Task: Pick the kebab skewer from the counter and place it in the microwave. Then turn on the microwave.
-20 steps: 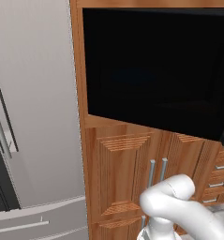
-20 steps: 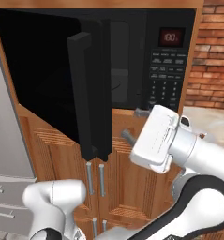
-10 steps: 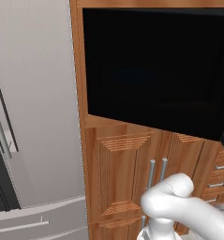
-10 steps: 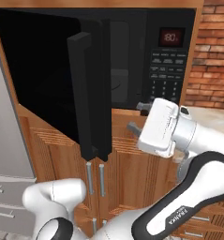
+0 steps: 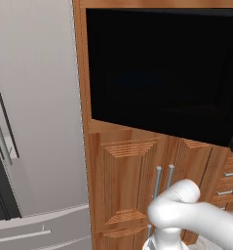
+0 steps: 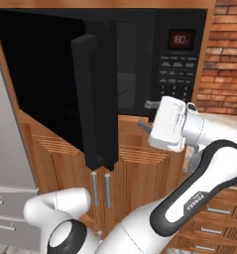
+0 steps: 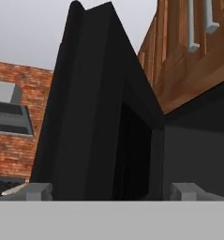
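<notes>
Two fingertips (image 7: 33,191) wide apart, empty hand (image 7: 111,192)

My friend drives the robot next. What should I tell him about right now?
Gripper: open, holding nothing, by the microwave's lower front edge, below the button panel.
Microwave door: swung wide open, handle sticking out.
Kebab skewer: can't tell where it is, inside is too dark.
Done: door is open.
Left: check the skewer is inside, shut the door, press start.
</notes>
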### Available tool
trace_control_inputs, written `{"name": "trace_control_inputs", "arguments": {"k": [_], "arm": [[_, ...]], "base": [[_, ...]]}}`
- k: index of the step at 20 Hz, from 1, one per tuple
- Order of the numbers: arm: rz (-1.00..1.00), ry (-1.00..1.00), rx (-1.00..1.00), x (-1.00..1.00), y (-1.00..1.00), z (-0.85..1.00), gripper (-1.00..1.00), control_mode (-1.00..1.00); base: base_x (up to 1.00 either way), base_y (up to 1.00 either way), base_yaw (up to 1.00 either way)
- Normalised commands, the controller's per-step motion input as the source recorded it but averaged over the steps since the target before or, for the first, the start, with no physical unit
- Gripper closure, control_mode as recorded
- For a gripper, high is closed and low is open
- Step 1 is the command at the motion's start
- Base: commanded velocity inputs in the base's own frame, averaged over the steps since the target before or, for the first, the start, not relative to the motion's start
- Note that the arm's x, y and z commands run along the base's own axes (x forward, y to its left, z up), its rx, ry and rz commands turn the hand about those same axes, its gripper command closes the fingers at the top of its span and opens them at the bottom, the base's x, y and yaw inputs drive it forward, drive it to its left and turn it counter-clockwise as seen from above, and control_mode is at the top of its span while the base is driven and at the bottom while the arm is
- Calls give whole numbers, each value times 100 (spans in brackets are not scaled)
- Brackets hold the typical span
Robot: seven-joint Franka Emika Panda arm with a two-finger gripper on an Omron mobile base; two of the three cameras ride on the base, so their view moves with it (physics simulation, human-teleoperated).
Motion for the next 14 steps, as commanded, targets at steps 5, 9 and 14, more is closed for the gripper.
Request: {"name": "trace_control_inputs", "arguments": {"k": [5, 9, 14], "arm": [[1, 0, -1, 22, 17, 0, -100, -100], [0, 0, -2, 2, 41, 0, -100, -100], [0, 0, -1, 0, 39, 0, -100, -100]], "base": [[0, 0, 0], [0, 0, 0], [0, 0, 0]]}}
